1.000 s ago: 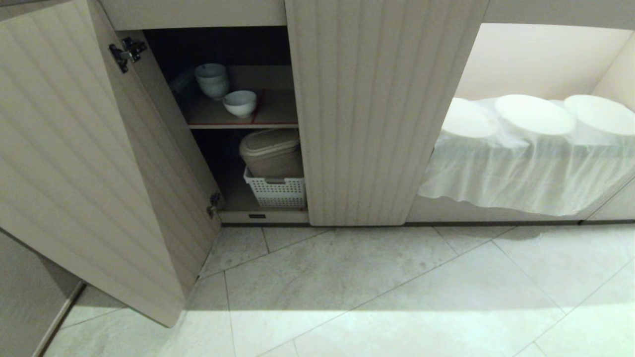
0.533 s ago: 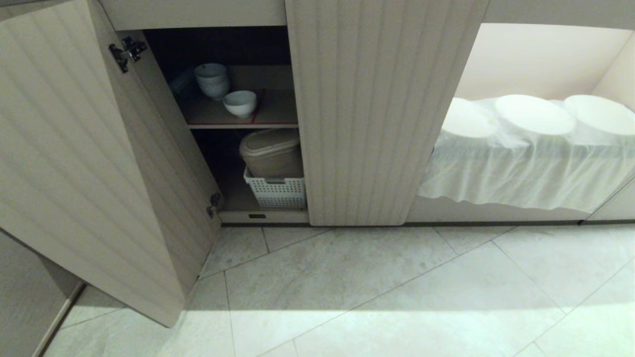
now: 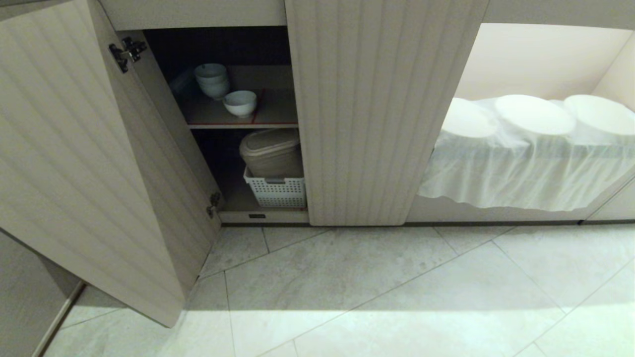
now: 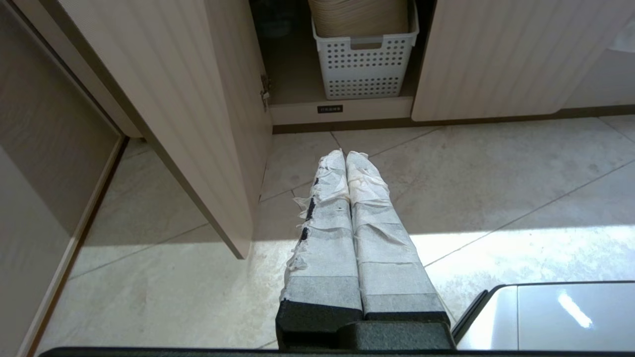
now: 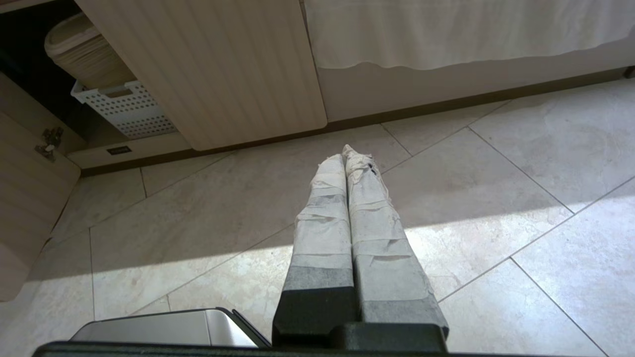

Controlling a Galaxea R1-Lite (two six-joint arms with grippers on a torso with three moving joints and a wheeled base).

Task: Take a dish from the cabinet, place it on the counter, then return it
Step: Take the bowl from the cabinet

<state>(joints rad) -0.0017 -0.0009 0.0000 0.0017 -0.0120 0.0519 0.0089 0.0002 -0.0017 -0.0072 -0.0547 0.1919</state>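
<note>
Cabinet (image 3: 382, 114) with its left door swung wide, exposing the dish (image 3: 240, 102) at upper left on the red-edged shelf (image 3: 278, 116); left gripper (image 4: 346, 157) and right gripper (image 5: 349, 156), both pressed together and empty, hang low over the floor.

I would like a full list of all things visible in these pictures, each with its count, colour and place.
dish: one, white, upper shelf of the cabinet, in front of the stack.
stacked bowls: one stack, pale grey-white, same shelf, further back.
cabinet: one, beige, ribbed doors; left door open, right door closed.
shelf: one, brown with red tape, inside the cabinet.
basket: one, white, perforated, cabinet bottom.
lidded bin: one, beige, standing in the basket.
round white lids: three, on the cloth at the right.
cloth: one, white, hanging over the ledge.
floor: pale grey tiles.
left pincer: white-wrapped, shut, above the floor.
right pincer: white-wrapped, shut, above the floor.
</note>
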